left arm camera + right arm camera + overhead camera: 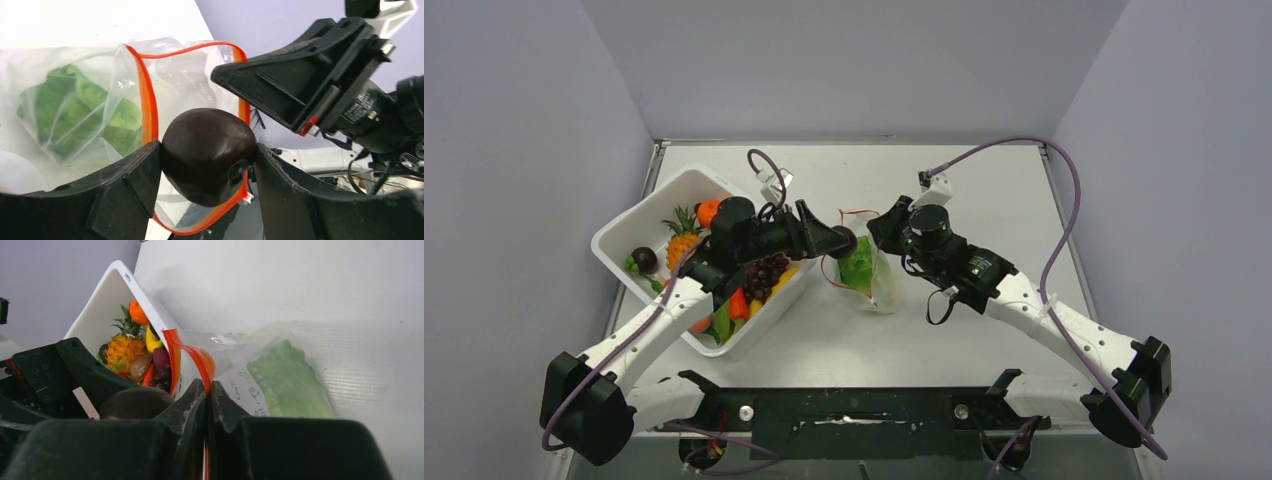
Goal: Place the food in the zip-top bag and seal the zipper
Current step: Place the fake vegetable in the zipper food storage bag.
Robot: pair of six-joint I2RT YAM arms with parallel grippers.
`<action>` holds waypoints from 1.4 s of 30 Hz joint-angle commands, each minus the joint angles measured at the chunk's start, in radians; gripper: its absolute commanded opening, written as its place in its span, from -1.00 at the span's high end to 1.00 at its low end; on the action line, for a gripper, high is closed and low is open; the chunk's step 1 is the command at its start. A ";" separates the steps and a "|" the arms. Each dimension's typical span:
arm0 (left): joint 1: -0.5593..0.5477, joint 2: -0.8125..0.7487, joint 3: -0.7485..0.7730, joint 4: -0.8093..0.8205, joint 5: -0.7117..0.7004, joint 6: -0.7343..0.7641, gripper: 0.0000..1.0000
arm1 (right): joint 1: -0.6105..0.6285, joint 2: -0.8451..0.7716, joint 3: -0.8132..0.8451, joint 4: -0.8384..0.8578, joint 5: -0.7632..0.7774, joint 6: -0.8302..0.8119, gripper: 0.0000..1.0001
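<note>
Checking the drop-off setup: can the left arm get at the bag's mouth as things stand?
Probably yes. The right gripper pinches the zipper rim, holding the zip-top bag mouth open, and the left gripper, holding the plum, faces that opening with nothing between.

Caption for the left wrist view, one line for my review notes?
Left gripper holds a dark plum at the open mouth of the clear bag, lettuce inside.
</note>
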 commanded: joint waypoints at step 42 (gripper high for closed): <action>-0.105 0.123 0.207 -0.203 -0.302 0.232 0.10 | -0.010 -0.020 0.005 0.109 -0.010 0.014 1.00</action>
